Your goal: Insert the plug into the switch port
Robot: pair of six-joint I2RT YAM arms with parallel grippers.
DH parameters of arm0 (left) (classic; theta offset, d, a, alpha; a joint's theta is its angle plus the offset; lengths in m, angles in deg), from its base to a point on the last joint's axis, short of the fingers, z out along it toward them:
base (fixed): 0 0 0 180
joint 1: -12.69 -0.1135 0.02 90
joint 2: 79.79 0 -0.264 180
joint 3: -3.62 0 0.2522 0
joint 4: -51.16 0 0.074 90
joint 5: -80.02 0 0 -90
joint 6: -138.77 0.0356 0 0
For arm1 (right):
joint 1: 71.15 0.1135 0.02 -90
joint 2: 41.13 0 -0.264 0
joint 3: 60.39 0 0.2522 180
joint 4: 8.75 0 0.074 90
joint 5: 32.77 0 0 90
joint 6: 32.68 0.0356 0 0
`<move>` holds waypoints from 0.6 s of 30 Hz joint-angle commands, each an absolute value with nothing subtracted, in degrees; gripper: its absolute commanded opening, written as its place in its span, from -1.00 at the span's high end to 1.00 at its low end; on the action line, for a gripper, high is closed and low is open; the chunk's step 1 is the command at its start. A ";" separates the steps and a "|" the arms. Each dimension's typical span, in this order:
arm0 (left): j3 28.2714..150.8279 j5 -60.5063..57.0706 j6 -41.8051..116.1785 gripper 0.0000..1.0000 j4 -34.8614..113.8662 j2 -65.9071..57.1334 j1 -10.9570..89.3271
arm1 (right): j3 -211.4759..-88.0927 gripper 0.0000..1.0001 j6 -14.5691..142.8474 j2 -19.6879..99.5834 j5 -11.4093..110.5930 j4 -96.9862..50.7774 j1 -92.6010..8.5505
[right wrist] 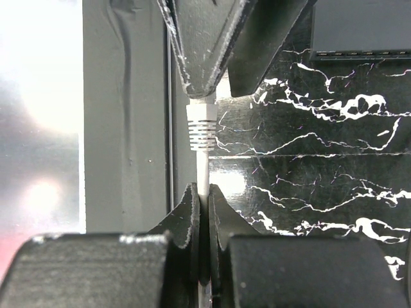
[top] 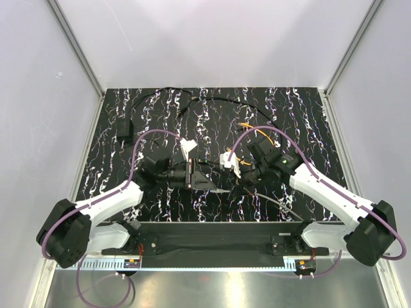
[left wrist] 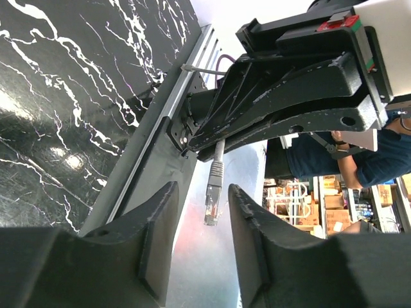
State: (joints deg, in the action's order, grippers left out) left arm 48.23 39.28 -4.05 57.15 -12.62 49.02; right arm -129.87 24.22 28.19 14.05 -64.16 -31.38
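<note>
1 plug point(left wrist: 212, 204), clear tip and grey boot, hangs in the air between the 2 pincers, apart from the 1 flat black box point(right wrist: 359, 25) on the worktop point(right wrist: 308, 160), whose thin edge carries the switch port point(right wrist: 359, 54). Right pincer point(right wrist: 202, 192) is clamped on the 1 white cable point(right wrist: 203, 168) just behind the boot. Left pincer point(left wrist: 202, 188) has its fingers apart, straddling the plug tip without touching it.

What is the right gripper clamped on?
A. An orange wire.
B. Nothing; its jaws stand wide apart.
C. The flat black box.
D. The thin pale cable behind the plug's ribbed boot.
D: in the right wrist view the right gripper is shut on the pale cable just short of the ribbed boot.
</note>
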 commanded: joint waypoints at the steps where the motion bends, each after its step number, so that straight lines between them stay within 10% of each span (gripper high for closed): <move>1: 48.41 40.55 -5.89 0.21 60.33 -11.94 49.25 | -132.16 1.00 26.74 28.30 11.98 -62.85 -31.07; 18: 47.79 44.52 -11.00 0.17 60.00 -12.38 49.16 | -132.25 1.00 30.43 29.27 10.21 -62.41 -32.39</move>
